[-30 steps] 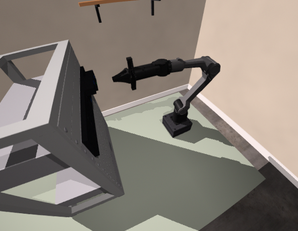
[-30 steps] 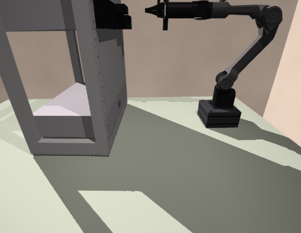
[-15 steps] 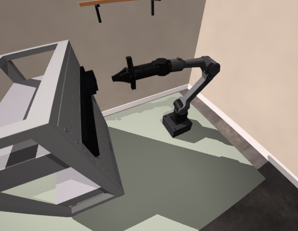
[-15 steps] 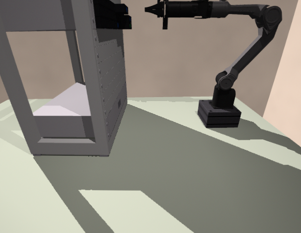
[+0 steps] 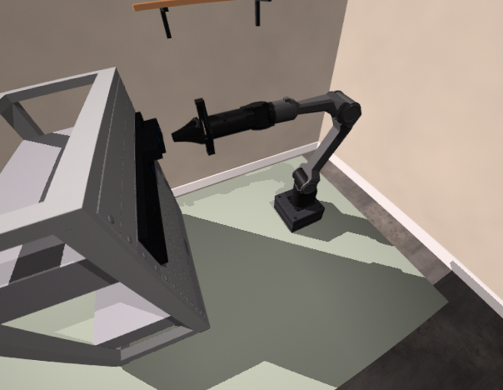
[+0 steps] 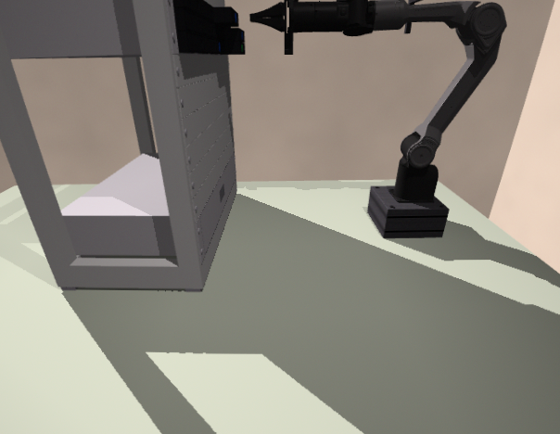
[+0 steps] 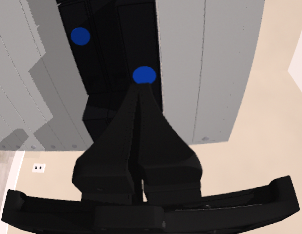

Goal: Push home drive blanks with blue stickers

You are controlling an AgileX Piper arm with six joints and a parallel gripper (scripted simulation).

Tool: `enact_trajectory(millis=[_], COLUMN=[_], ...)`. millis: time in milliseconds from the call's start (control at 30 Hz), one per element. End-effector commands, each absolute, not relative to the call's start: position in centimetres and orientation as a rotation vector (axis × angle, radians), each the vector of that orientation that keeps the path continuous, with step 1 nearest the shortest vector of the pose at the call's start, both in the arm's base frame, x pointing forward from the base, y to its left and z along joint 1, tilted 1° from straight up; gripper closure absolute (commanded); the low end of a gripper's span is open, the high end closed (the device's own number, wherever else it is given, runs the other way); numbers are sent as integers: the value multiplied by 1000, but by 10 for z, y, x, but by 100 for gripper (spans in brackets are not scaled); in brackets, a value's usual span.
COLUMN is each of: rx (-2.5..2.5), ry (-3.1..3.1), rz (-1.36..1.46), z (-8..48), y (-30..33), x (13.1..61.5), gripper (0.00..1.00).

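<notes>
The grey rack (image 5: 87, 197) (image 6: 149, 140) (image 7: 209, 41) holds the black storage chassis (image 5: 149, 201) (image 6: 196, 28) (image 7: 109, 61) near its top front. Some black drive blanks (image 5: 153, 136) (image 6: 226, 28) stand out of the chassis front. In the wrist view two blue stickers show: one (image 7: 145, 75) just beyond my fingertips, another (image 7: 79, 36) up and to the left. A green spot (image 6: 242, 46) shows on a lower blank in the exterior view. My gripper (image 5: 174, 135) (image 6: 252, 18) (image 7: 141, 94) is shut and empty, level with the blanks, a short gap from them.
The arm's base (image 5: 297, 212) (image 6: 408, 217) stands on the pale green floor mat (image 5: 285, 285) to the right of the rack. Walls stand behind and to the right. A wooden shelf (image 5: 176, 5) hangs on the back wall.
</notes>
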State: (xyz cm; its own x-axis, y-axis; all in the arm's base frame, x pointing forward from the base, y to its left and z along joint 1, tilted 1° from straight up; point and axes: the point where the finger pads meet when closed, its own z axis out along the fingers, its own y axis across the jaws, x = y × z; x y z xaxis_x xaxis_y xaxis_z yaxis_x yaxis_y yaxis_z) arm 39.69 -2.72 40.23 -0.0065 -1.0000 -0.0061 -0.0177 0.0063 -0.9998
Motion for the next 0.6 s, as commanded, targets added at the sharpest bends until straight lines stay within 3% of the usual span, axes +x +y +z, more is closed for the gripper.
enact_trajectory(millis=[0, 567], rx=[-1208, -1208], ry=[1226, 1226], rz=[-1207, -1207], z=[403, 402], y=[-27, -28], x=[403, 421], gripper=[100, 100])
